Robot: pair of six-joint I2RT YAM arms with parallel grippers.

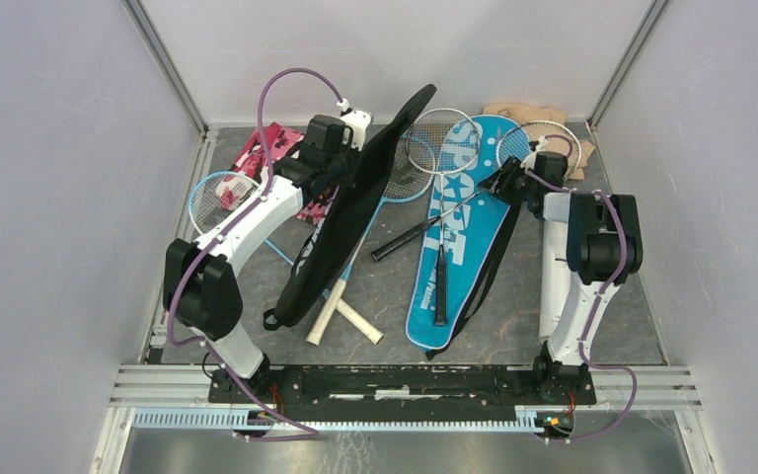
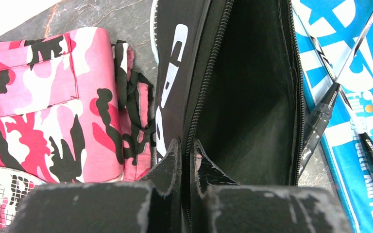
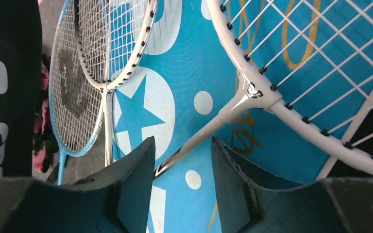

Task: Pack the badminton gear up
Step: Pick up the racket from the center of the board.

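White racket head partly off-frame

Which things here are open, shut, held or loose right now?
black cover: unzipped, mouth open
left jaws: shut on the zipper edge of the black cover
right jaws: open, straddling the shaft of the white racket, not gripping
white racket: loose, lying on the blue cover
blue cover: lying flat; zip state unclear

CROSSWAY cover lies left of SPORT cover, a racket on the latter
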